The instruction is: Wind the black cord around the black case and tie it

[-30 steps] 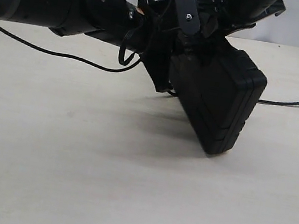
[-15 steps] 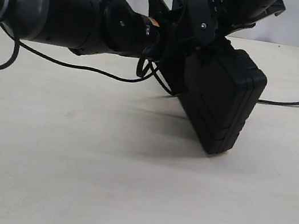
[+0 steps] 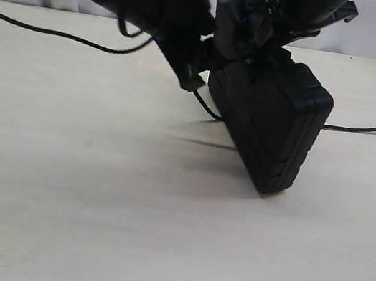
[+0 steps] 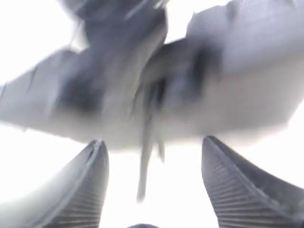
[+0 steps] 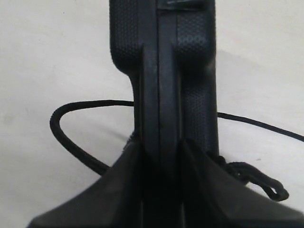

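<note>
The black case (image 3: 271, 126) stands tilted on one corner on the table, held up from above. In the right wrist view my right gripper (image 5: 161, 144) is shut on the case (image 5: 166, 71), which is seen edge-on. The black cord (image 5: 61, 137) curves on the table on one side of the case, and its knotted loop end (image 5: 266, 187) lies on the other. In the exterior view a cord loop (image 3: 208, 108) hangs by the case's left edge and the tail (image 3: 357, 129) trails right. My left gripper (image 3: 190, 68) is open beside the case's upper left. A blurred strand (image 4: 145, 175) dangles loose between its fingers (image 4: 90, 190).
A pale tabletop (image 3: 89, 203) spreads in front of and to the left of the case. The left arm's own thin black wiring (image 3: 47, 31) sags over the table at the left. The left wrist view is blurred by motion.
My left gripper has opened and let go, and the left arm has lifted towards the top of the view. The case and right gripper have stayed in place.
</note>
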`<state>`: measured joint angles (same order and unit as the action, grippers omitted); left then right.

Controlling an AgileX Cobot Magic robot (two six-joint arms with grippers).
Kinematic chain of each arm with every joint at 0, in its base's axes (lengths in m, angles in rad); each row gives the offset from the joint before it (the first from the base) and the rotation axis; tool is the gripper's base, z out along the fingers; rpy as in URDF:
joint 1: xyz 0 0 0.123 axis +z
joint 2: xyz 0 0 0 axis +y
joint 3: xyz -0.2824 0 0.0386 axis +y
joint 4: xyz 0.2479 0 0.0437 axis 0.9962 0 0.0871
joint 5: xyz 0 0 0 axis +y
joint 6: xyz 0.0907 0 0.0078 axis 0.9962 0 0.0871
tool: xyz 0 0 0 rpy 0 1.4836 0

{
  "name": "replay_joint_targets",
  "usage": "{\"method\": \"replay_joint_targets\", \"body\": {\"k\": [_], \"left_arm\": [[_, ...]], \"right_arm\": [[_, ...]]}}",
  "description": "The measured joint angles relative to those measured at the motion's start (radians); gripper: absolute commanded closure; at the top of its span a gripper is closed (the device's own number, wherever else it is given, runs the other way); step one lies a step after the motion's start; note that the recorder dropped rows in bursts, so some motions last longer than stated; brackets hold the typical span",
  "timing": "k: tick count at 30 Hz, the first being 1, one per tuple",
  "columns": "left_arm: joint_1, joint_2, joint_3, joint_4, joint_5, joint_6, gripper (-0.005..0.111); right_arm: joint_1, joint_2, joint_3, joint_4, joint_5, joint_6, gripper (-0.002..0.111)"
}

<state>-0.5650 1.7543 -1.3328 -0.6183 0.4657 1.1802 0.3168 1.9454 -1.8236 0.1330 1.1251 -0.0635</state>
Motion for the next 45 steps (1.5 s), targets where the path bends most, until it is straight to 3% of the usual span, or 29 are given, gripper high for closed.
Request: {"method": "replay_joint_targets", "body": {"k": [2, 4, 7, 13, 17, 25, 29, 32, 35, 39, 45], "left_arm": [[0.155, -0.056, 0.000, 0.098, 0.144, -0.213, 0.052], [0.259, -0.060, 0.000, 0.113, 0.151, -0.343, 0.052], [0.315, -0.060, 0.000, 0.117, 0.151, -0.401, 0.052], [0.321, -0.060, 0.000, 0.117, 0.159, -0.415, 0.052], [0.321, -0.060, 0.000, 0.095, 0.166, -0.417, 0.052], [0.319, -0.060, 0.000, 0.049, 0.206, -0.358, 0.052], [0.271, -0.046, 0.000, -0.105, 0.316, -0.077, 0.052], [0.193, 0.002, 0.000, -0.236, 0.443, 0.199, 0.052], [0.100, 0.073, 0.000, -0.292, 0.481, 0.384, 0.052], [-0.009, 0.166, 0.000, -0.301, 0.376, 0.484, 0.052], [-0.121, 0.284, 0.000, -0.301, 0.115, 0.584, 0.052]], "right_arm": [[0.038, -0.012, 0.050, -0.014, -0.060, 0.028, 0.104], [0.086, -0.012, 0.067, -0.003, -0.091, 0.051, 0.104], [0.155, 0.001, 0.081, 0.003, -0.086, 0.063, 0.097], [0.183, 0.027, 0.102, -0.051, -0.050, 0.104, 0.053], [0.177, 0.031, 0.102, -0.070, -0.024, 0.104, 0.045], [0.172, 0.009, 0.102, -0.140, -0.004, 0.089, 0.045], [0.118, -0.056, 0.102, -0.194, 0.004, 0.115, 0.045], [0.007, -0.090, 0.102, -0.179, 0.020, 0.118, 0.047], [-0.113, -0.098, 0.109, -0.157, 0.056, 0.106, 0.050], [-0.250, -0.098, 0.171, -0.133, 0.038, 0.102, 0.050], [-0.379, -0.098, 0.322, -0.098, -0.137, 0.102, 0.050]]}}
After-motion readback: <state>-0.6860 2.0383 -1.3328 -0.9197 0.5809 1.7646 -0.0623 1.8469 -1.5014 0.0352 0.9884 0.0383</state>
